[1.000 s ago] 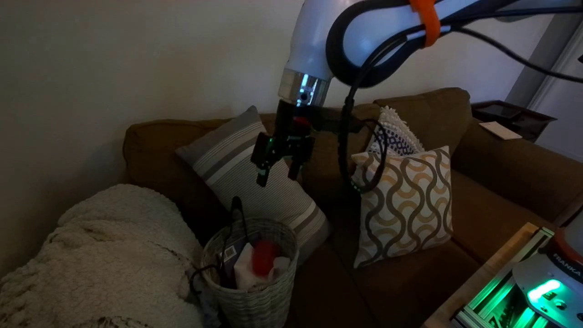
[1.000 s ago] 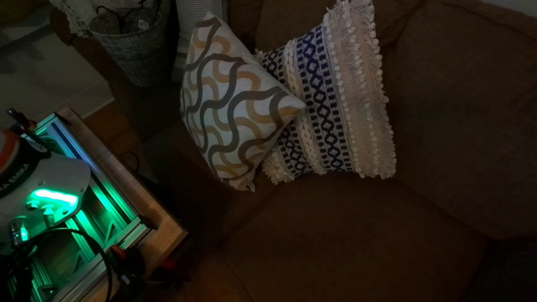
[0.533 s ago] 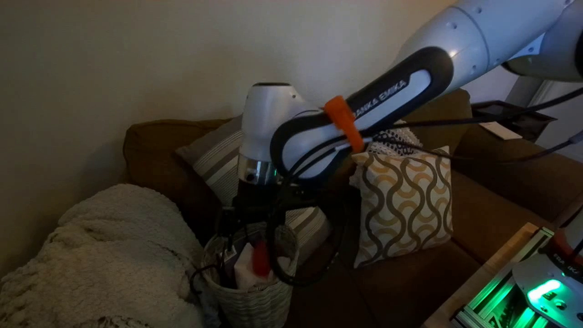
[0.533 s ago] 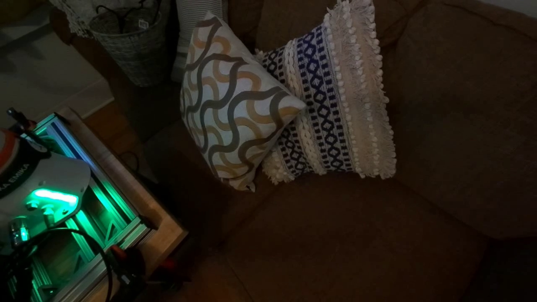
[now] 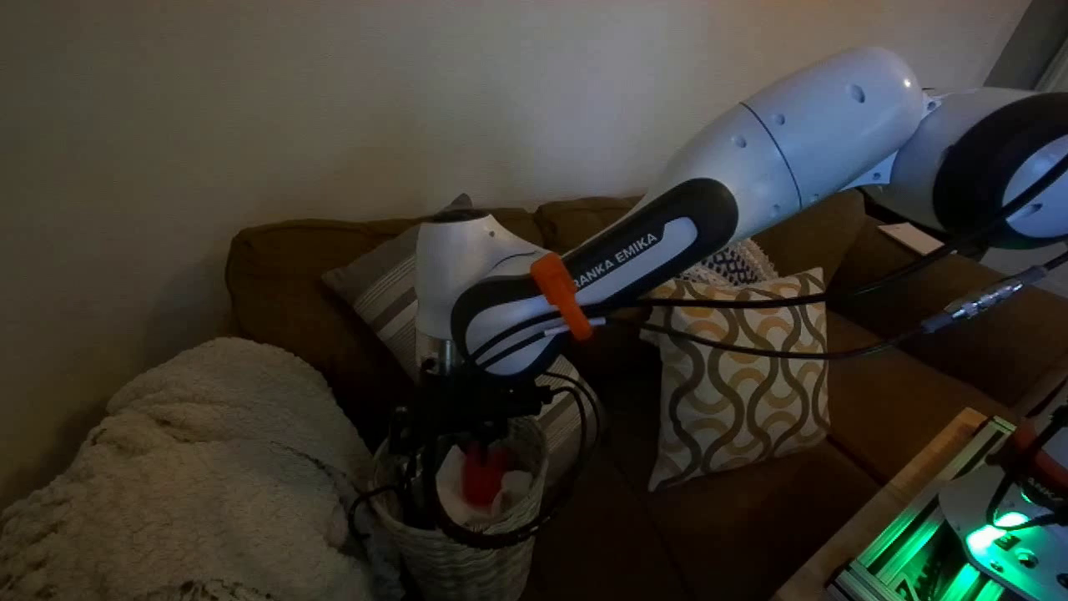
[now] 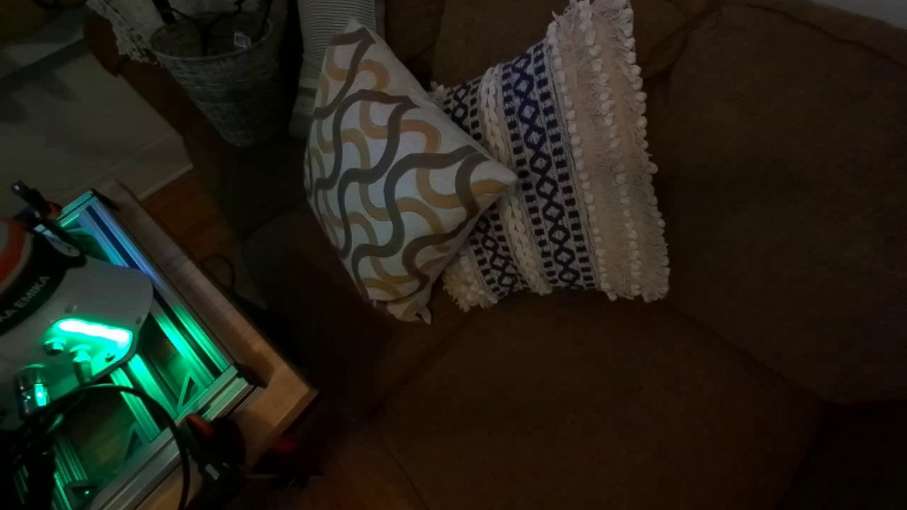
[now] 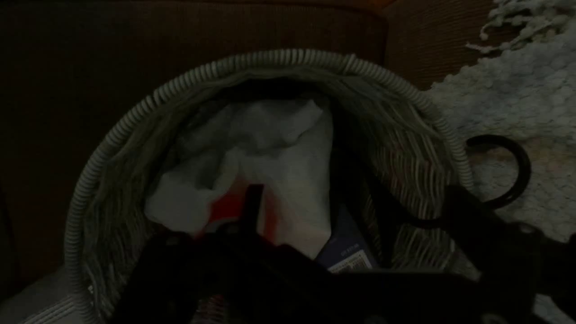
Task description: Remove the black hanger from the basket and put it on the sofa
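Black hanger (image 7: 523,168) in basket (image 7: 288,57); arm (image 5: 709,204) slants down, end effector (image 7: 355,193) (jaws apart) pointing downward.

So the basket (image 5: 476,563) with the hanger (image 7: 523,166) in it is on the sofa (image 5: 288,271) under my gripper (image 7: 355,191), blanket (image 5: 192,467) left, throw pillow (image 5: 380,292) behind and two more pillows (image 5: 743,376) right in an exterior view.

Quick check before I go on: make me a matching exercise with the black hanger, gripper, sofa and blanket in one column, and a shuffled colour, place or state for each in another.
1. black hanger
2. gripper
3. sofa
4. blanket

A. jaws apart
B. off-white and fluffy
C. hook jutting past the rim of the basket
D. brown

Pairs: 1-C; 2-A; 3-D; 4-B
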You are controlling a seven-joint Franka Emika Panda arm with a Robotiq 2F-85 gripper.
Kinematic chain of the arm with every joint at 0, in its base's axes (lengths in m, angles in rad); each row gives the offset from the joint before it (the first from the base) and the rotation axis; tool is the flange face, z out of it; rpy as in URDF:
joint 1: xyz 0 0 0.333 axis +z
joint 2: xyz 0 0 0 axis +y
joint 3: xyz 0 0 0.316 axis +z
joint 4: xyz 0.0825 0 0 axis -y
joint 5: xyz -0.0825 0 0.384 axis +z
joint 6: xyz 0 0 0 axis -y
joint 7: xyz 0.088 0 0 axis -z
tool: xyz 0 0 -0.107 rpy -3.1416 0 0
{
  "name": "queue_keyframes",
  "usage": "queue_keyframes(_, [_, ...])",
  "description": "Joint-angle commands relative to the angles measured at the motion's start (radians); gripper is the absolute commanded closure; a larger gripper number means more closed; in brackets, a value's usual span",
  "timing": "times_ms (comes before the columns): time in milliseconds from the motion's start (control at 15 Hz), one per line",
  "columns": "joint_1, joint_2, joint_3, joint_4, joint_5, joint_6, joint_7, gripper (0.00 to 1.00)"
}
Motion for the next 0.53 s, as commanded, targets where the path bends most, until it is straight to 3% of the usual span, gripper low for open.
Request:
queue_keyframes(0, [0.012, 0.022, -0.009, 0.029, 0.009, 0.005, 0.040, 0.00])
queue_keyframes(467, [0.018, 0.251, -0.052, 0.280, 0.008, 0.092, 0.199, 0.00])
